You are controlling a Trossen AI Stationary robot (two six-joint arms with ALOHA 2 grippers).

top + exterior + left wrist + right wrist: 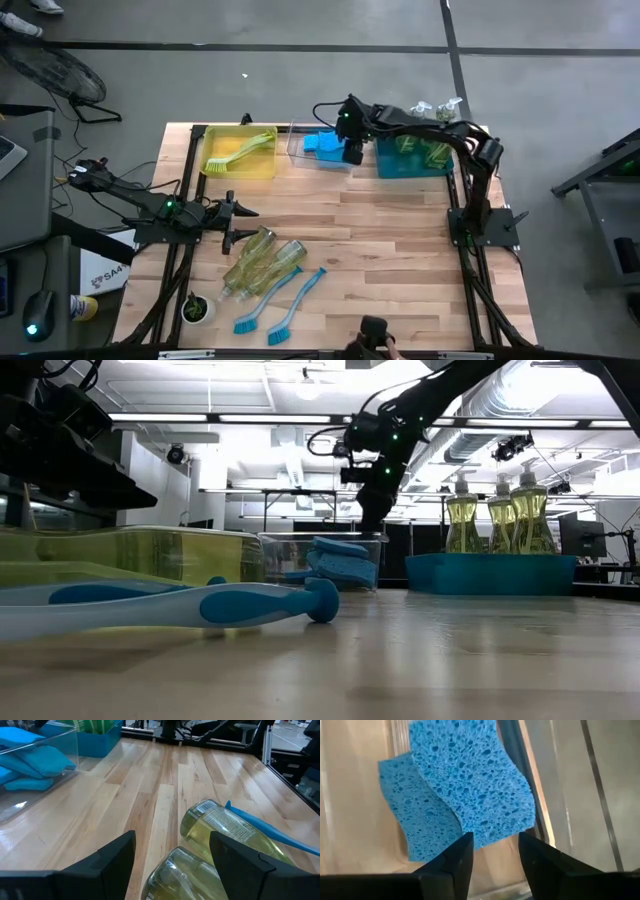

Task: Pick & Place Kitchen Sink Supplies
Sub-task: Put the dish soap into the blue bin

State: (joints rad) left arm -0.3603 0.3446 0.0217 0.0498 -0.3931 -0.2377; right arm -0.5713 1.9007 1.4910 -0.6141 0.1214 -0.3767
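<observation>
The sponges (pixel 470 785) lie in the clear bin (pixel 300 150); the right claw (pixel 495 852) hangs parted and empty above them, and could snag one if lowered.

The left claw (pixel 172 852) stands apart near the bottles (pixel 262 258) on the bench (pixel 400 260).

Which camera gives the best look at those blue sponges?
The right wrist view: two sponges fill it, pores clear. The high view shows small blue patches in the clear bin; the low and left wrist views see them through its wall.
</observation>
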